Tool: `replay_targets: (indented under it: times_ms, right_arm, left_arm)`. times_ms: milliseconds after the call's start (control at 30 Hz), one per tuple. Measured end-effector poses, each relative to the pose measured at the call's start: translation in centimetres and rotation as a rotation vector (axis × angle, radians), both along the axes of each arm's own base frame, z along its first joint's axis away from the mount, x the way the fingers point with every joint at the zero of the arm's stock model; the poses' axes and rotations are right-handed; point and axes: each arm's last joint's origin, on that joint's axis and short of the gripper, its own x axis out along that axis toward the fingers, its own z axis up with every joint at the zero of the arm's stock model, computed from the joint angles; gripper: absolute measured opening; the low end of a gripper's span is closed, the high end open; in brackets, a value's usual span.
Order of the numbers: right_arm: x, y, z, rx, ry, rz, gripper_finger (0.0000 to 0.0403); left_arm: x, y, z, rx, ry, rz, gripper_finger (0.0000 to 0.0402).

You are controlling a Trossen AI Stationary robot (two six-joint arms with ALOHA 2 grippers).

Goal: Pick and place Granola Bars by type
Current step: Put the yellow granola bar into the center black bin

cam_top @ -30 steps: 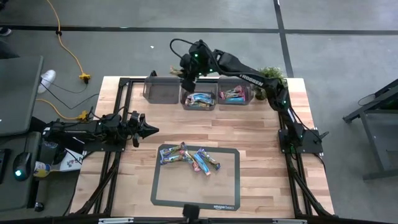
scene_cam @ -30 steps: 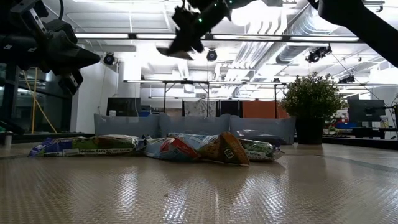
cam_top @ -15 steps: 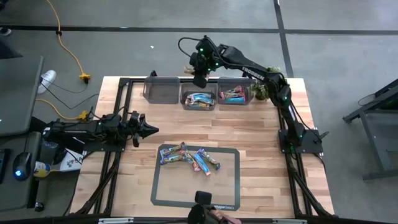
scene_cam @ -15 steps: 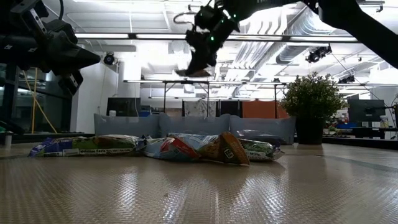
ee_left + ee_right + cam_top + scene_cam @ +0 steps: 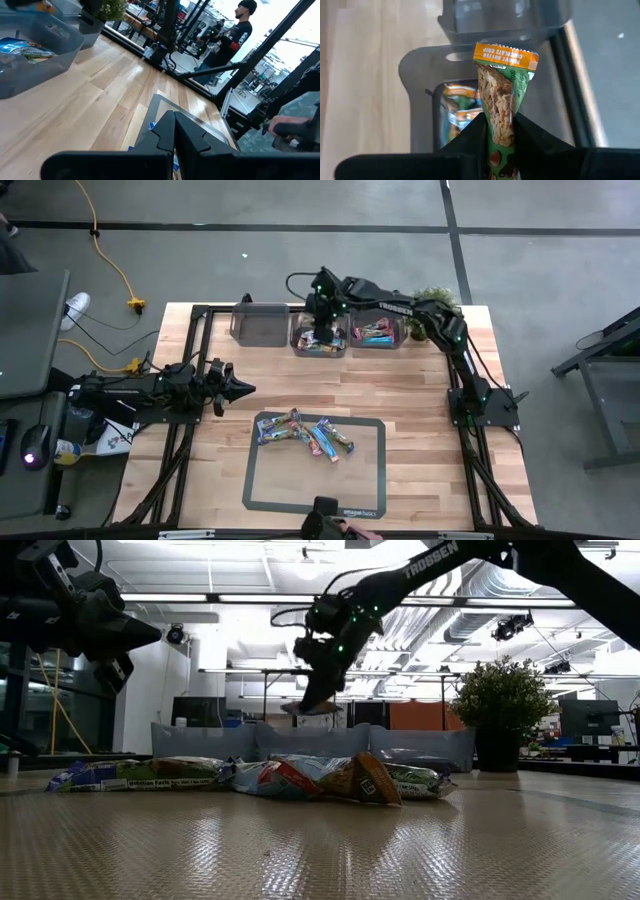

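High view shows the right end effector (image 5: 322, 337) clamped on a granola bar (image 5: 502, 100) above the middle bin (image 5: 319, 341); several bars (image 5: 305, 433) wait on the mat (image 5: 262, 486) (left end effector (image 5: 240, 388) pinched, idle).

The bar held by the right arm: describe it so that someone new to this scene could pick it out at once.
Along the far edge of the wooden table stand three grey bins; the right gripper hangs over the middle one. Clamped upright in its jaws is the bar: green wrapper, orange top band, much like some of the bars lying in the bin below.
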Motion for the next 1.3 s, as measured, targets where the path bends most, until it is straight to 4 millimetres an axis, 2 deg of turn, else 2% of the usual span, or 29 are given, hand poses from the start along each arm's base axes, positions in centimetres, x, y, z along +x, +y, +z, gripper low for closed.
replay_targets:
  times_ms: [367,633,1200,1300]
  right_arm:
    - [-0.6,0.6,-3.4,0.161,0.018,-0.033,0.0067]
    - [-1.2,1.1,-4.7,0.241,0.054,-0.05,0.0067]
    - [-1.2,1.2,-4.9,0.268,0.058,-0.096,0.0067]
    - [-1.2,1.2,-4.9,0.276,0.068,-0.099,0.0077]
  left_arm:
    - [0.0,0.0,0.0,0.0,0.0,0.0,0.0001]
    - [0.0,0.0,0.0,0.0,0.001,0.0,0.0001]
    - [0.0,0.0,0.0,0.0,0.001,0.0,0.0001]
    - [0.0,0.0,0.0,0.0,0.001,0.0,0.0001]
